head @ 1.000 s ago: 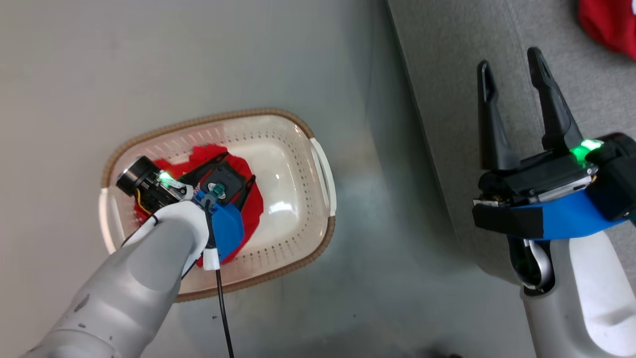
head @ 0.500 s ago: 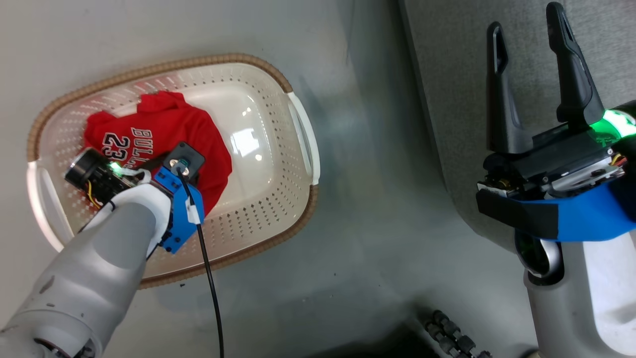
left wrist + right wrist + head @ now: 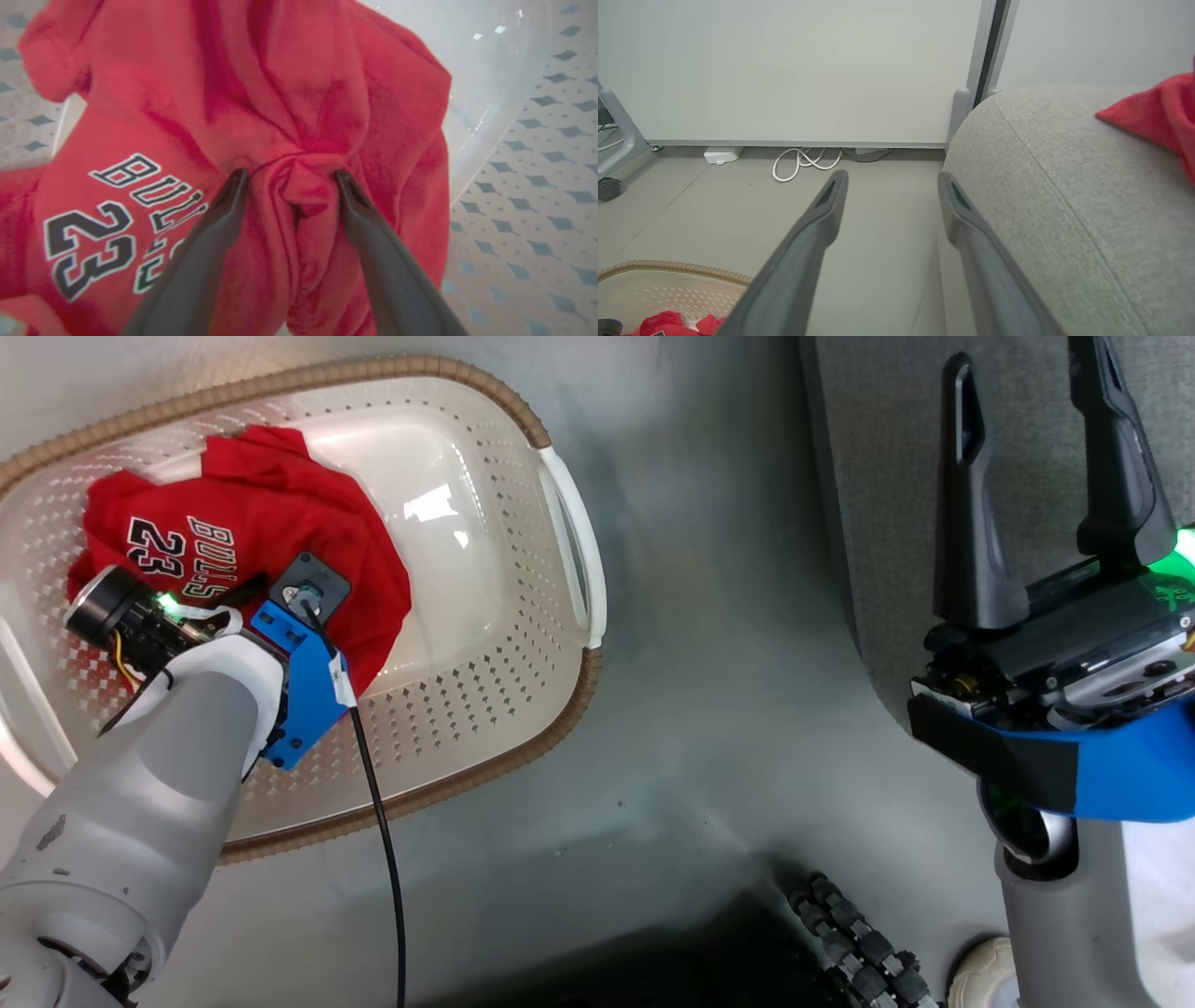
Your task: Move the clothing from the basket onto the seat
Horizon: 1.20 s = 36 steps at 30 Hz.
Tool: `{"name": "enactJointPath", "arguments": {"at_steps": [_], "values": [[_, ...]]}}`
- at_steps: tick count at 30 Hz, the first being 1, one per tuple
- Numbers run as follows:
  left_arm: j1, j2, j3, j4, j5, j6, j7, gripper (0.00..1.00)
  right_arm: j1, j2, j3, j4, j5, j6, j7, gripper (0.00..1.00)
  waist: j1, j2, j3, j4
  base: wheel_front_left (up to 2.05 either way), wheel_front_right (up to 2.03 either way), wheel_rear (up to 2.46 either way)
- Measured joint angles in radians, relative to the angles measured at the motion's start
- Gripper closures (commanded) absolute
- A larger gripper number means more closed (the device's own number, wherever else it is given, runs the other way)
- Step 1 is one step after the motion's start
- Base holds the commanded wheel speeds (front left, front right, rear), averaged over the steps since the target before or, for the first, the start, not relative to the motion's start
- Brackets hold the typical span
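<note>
From the head view, saw a band of bare grey floor (image 3: 728, 709) running near to far between the basket (image 3: 569, 709) on the left and the seat (image 3: 896, 476) on the right, the two well apart. Found the left forearm (image 3: 159, 784) reaching from the near left over the basket's near rim, wrist bent down into the tub, a black cable (image 3: 373, 803) trailing from it toward the near edge. Saw the right gripper (image 3: 1025, 373) held at the seat's left edge, fingers pointing far and parted, nothing between them. Noted a red jersey (image 3: 271, 513) lettered BULLS 23 lying in the basket's left half, pale tub floor showing in the right half. From the left wrist view, saw the left gripper (image 3: 287, 175) with fingers spread, tips pressed onto the jersey on either side of a bunched fold, not clamped on it, perforated basket wall beyond the cloth. From the right wrist view, saw open floor ahead up to a pale wall (image 3: 784, 70), a looped white cord (image 3: 803, 163) at its foot. Saw the right fingers apart and empty, just beside the seat's rounded edge. Found a second red garment (image 3: 1157, 116) lying on the seat at the far right, and the basket's rim at the near left with red cloth inside.
</note>
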Motion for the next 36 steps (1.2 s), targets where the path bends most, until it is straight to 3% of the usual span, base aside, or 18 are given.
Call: {"name": "enactJointPath", "arguments": {"at_steps": [5,6,7,8,18,30,36], "values": [[-0.005,-0.005,-0.003,0.011,0.000,0.016,0.014,0.00,0.002,0.001,0.001,-0.025,-0.007,0.000,0.000,0.00,0.0000,0.0000,0.020,-0.003,0.00,0.00,0.00],[-0.006,-0.006,-0.007,0.012,0.001,0.016,0.019,0.44,0.002,0.001,0.001,-0.027,-0.007,0.000,0.000,0.00,0.0000,0.0000,0.020,-0.004,0.00,0.00,0.00],[-0.006,-0.006,-0.009,0.013,0.005,0.016,0.019,0.67,0.002,0.002,0.001,-0.028,-0.007,0.000,0.000,0.00,0.0000,0.0000,0.019,-0.004,0.00,0.00,0.00],[-0.006,-0.007,-0.011,0.014,0.007,0.016,0.019,1.00,0.001,0.002,-0.001,-0.029,-0.008,0.000,0.000,0.00,-0.0001,0.0000,0.018,-0.004,0.00,0.00,0.00],[-0.006,-0.042,-0.010,0.020,-0.011,0.006,0.009,1.00,0.000,0.002,-0.022,-0.018,-0.008,0.000,0.000,0.00,-0.0001,0.0000,-0.017,0.008,0.00,0.00,0.00],[0.003,-0.132,0.030,0.010,-0.077,-0.011,-0.163,1.00,0.001,0.003,-0.036,0.010,-0.022,0.000,0.000,0.00,-0.0002,0.0000,-0.154,0.069,0.00,0.00,0.00],[0.034,-0.143,0.033,0.004,-0.092,-0.019,-0.232,1.00,0.020,-0.001,-0.041,0.033,-0.021,0.000,0.000,0.00,-0.0001,0.0001,-0.258,0.099,0.00,0.00,0.00]]}}
